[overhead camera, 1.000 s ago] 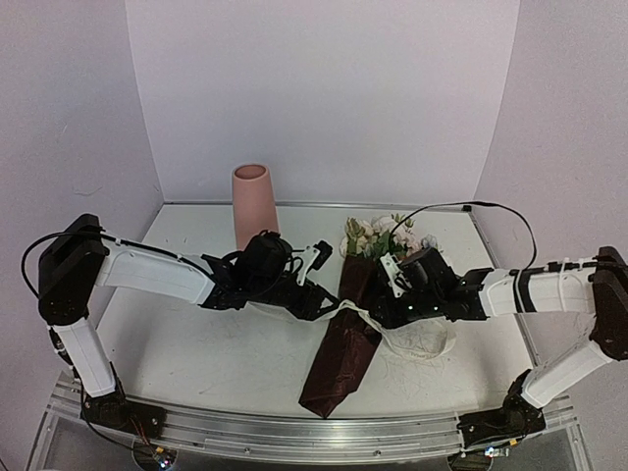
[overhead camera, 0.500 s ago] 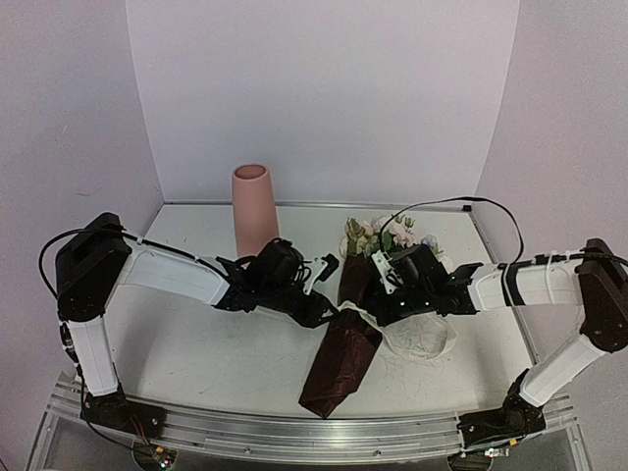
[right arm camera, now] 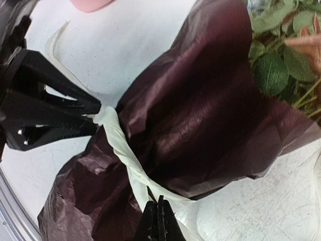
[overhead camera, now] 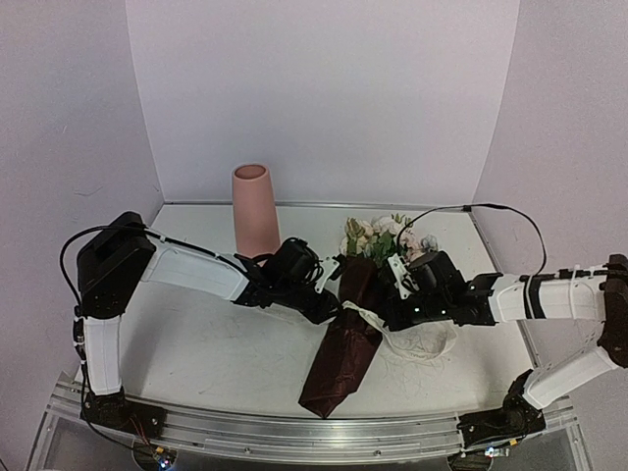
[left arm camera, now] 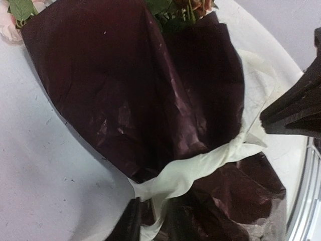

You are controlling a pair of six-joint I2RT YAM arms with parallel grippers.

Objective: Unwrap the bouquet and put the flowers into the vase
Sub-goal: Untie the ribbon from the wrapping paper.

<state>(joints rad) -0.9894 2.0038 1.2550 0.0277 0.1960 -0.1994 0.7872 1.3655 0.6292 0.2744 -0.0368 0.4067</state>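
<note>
The bouquet point(overhead camera: 345, 339) lies flat on the white table point(overhead camera: 196, 358), a little right of centre in the top view. Its pointed foot aims toward 7 o'clock and its head toward 1 o'clock. The dark red wrapping paper point(left arm camera: 125, 85) is still around the stems, cinched at the waist by the cream ribbon point(left arm camera: 193, 168). Loose ribbon also lies in a loop on the table at 4 o'clock from the tie. The flowers point(overhead camera: 378, 234), pale pink, peach and white with green leaves, spill from the open top of the paper.

The salmon-pink vase point(overhead camera: 253, 208) stands upright at 11 o'clock from the bouquet, well apart from it.

The 2 arms meet at the tie. The left gripper point(right arm camera: 96, 114) comes in from 9 o'clock, and its jaws are parted around a strand of the ribbon at the edge of the paper. The right gripper point(right arm camera: 158, 207) comes in from 3 o'clock with its jaws pressed fully together. Its tips touch the ribbon on the opposite side of the waist, though whether any ribbon is trapped between them cannot be told.
</note>
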